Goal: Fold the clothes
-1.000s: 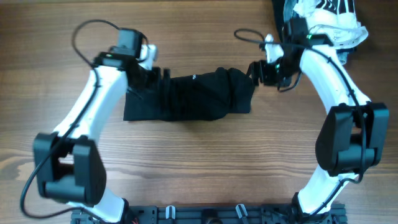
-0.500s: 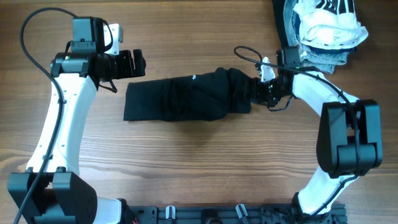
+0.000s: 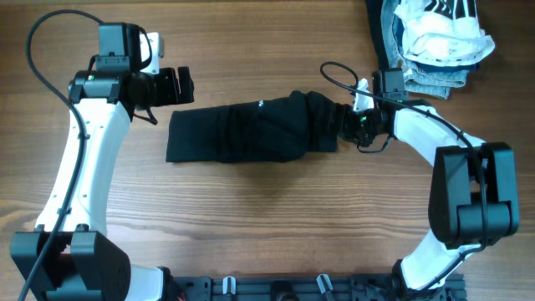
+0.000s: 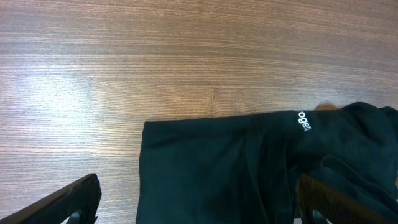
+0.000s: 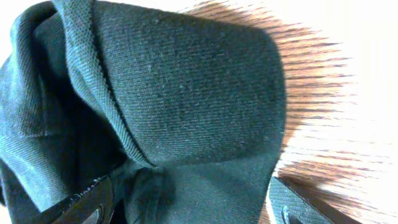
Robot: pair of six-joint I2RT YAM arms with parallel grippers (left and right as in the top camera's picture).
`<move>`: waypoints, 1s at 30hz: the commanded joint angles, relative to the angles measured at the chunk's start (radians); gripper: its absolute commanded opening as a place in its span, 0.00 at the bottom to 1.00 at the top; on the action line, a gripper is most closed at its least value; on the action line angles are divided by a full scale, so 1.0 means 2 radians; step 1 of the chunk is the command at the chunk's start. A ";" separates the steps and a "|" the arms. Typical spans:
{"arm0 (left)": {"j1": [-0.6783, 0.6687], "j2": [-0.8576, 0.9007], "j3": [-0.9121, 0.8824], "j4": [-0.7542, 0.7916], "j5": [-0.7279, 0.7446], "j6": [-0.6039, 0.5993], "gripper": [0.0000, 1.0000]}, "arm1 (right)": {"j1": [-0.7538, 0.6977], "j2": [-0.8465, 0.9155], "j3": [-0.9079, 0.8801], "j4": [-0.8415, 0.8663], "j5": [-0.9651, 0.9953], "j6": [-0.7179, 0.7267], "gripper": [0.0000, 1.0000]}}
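A black garment lies folded in a long band across the middle of the wooden table, bunched at its right end. My left gripper is open and empty, hovering well above the garment's upper left corner. In the left wrist view the cloth with small white lettering lies between and below the wide-spread fingers. My right gripper is at the bunched right end. In the right wrist view its fingers are apart with black cloth between them.
A pile of other clothes, white and grey-blue, sits at the table's far right corner, just behind the right arm. A black rail runs along the front edge.
My left gripper has pulled back up and left from above the garment's left end. My right gripper has come down onto the garment's right end.
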 commanded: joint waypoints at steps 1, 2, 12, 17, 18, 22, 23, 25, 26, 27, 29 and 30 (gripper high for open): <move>0.003 -0.001 0.003 -0.001 -0.005 -0.005 1.00 | -0.005 0.028 -0.028 -0.002 0.137 0.016 0.82; 0.003 -0.001 0.003 -0.001 -0.005 -0.005 1.00 | -0.005 0.028 -0.028 -0.002 0.143 0.016 0.82; 0.003 -0.001 0.003 -0.001 -0.005 -0.005 1.00 | 0.011 0.033 -0.028 0.039 0.068 -0.022 0.75; 0.003 -0.001 0.003 -0.006 -0.005 -0.005 1.00 | 0.038 0.068 -0.028 0.051 0.010 -0.029 0.73; 0.003 -0.001 0.003 -0.007 -0.005 -0.005 1.00 | 0.040 0.073 -0.028 0.051 -0.006 -0.029 0.71; 0.003 -0.001 0.003 -0.011 -0.005 -0.005 1.00 | 0.037 0.074 -0.027 0.055 -0.063 -0.027 0.34; 0.003 -0.001 0.003 -0.011 -0.005 -0.005 1.00 | 0.035 0.074 -0.027 0.055 -0.066 -0.027 0.21; 0.003 -0.001 0.003 -0.011 -0.005 -0.005 1.00 | 0.022 0.073 -0.027 0.052 -0.082 -0.023 0.04; 0.003 -0.001 0.003 -0.011 -0.005 -0.005 1.00 | 0.013 0.073 -0.027 0.050 -0.091 -0.021 0.04; 0.003 -0.001 0.003 -0.011 -0.005 -0.005 1.00 | -0.002 0.072 -0.027 0.046 -0.104 -0.021 0.04; 0.003 -0.001 0.003 -0.011 -0.005 -0.005 1.00 | -0.033 0.069 -0.027 0.036 -0.118 -0.021 0.04; 0.003 -0.001 0.003 -0.011 -0.005 -0.005 1.00 | -0.045 0.066 -0.027 0.032 -0.124 -0.022 0.04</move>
